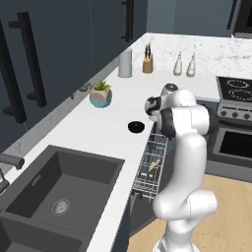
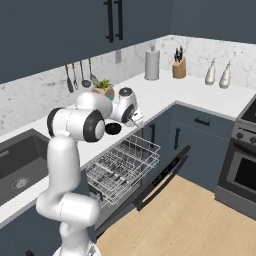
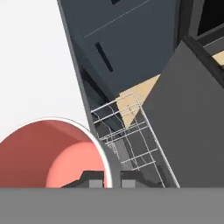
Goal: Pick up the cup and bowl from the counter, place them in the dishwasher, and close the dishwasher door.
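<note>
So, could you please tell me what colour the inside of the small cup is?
Coral-red inside the small cup, white rim; hand view shows it best.

Reddish-coral inside, white along the rim: cup [image 3: 52,153]. Black all over: bowl [image 1: 136,127]. White with faint grey marbling: countertop [image 1: 93,133]. Silver wire: dishwasher rack [image 2: 122,167]. Flat dark blue-grey: dishwasher door [image 3: 192,118]. Teal and pink: plant pot [image 1: 100,98], green leaves above. Grey: canister [image 1: 125,64]. White: two bottles [image 1: 184,65]. Dark charcoal: sink [image 1: 59,192]. Pale wood planks: floor [image 2: 190,225].
</note>
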### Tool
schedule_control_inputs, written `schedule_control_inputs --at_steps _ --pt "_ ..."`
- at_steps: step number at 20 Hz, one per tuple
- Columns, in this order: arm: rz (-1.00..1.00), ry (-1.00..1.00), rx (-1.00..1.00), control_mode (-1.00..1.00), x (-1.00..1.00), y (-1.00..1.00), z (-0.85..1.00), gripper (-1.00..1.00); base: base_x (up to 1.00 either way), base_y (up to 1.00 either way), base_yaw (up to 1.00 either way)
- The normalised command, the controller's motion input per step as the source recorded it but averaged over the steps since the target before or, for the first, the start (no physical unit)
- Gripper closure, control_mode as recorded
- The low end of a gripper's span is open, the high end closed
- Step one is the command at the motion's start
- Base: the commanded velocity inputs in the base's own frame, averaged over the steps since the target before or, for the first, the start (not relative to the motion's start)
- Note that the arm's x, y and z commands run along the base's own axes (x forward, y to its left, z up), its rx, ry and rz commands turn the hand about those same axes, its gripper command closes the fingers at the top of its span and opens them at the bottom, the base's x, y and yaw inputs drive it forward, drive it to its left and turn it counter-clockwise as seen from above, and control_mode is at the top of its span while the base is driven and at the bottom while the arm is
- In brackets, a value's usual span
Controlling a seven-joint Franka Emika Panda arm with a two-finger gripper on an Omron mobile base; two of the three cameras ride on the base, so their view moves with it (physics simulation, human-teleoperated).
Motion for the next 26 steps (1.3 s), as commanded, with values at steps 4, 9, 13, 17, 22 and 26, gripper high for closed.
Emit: schedule_control_inputs --at_steps 4,9,13,17,22,26 --pt "-0.06 -0.17 0.12 -1.0 -1.0 -0.38 0.15 1.0 0.0 0.0 0.0" --pt "-0.02 -0.07 0.14 -1.0 -1.0 -0.47 0.0 1.0 0.0 0.0 0.0" --pt "0.0 0.0 0.18 -1.0 -0.78 -0.55 -0.05 1.0 0.0 0.0 0.0" --pt "0.0 0.0 0.18 -1.0 -0.23 -0.2 -0.33 1.0 0.0 0.0 0.0" --pt "0.0 0.05 0.2 -1.0 0.04 -0.02 -0.48 1.0 0.0 0.0 0.0" --pt "0.0 0.09 0.19 -1.0 0.07 0.0 -0.49 1.0 0.0 0.0 0.0"
